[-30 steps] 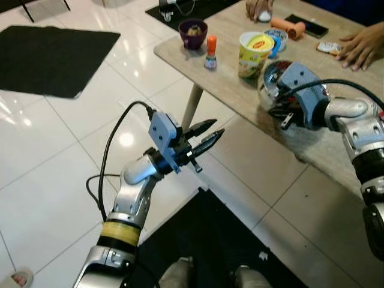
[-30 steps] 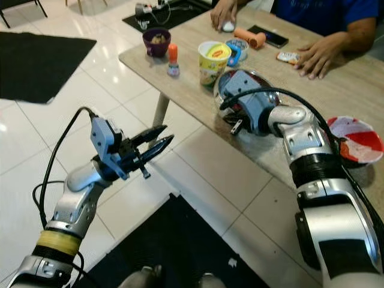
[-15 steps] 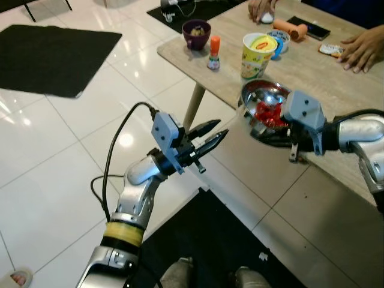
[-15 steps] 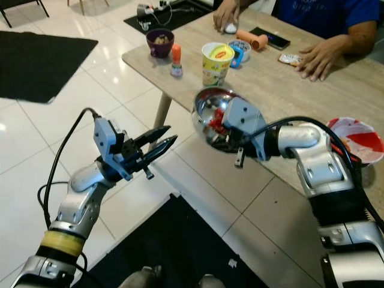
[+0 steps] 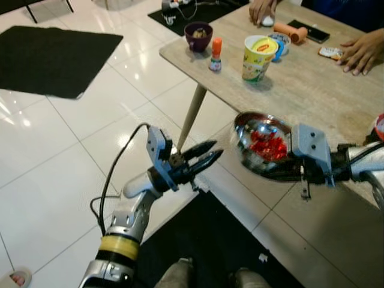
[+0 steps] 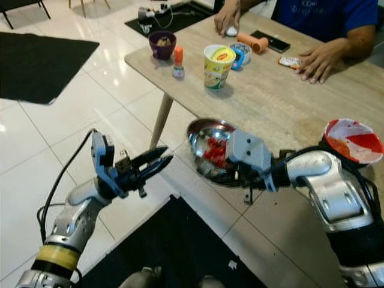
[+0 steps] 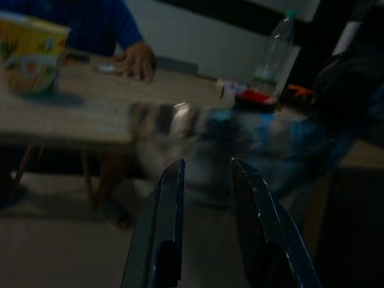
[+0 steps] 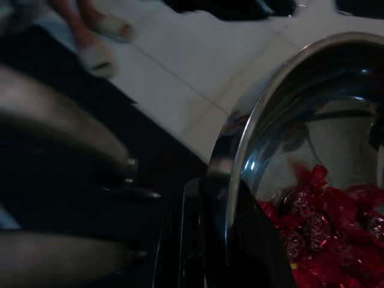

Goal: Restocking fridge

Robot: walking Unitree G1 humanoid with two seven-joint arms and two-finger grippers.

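A shiny steel bowl (image 5: 262,146) with red wrapped pieces inside hangs tilted at the near edge of the wooden table (image 5: 312,90). My right gripper (image 8: 211,191) is shut on the bowl's rim, one finger inside and one outside. The bowl (image 6: 211,150) is off the tabletop, partly over the floor. My left gripper (image 5: 211,153) is held out over the white tiles to the left of the bowl, open, with nothing between its fingers (image 7: 171,198). In the left wrist view the bowl (image 7: 180,129) is a blur ahead of the fingertips.
On the table's far end stand a yellow cup (image 5: 258,57), a purple bowl (image 5: 198,35) and a small orange-capped bottle (image 5: 215,54). A person's hands (image 5: 357,54) rest there beside a phone. A red-and-white bowl (image 6: 354,141) sits at the right. Black mats (image 5: 54,57) lie on the floor.
My right gripper has drawn the steel bowl off the table toward me and to the left. The left gripper has dropped slightly and stayed open.
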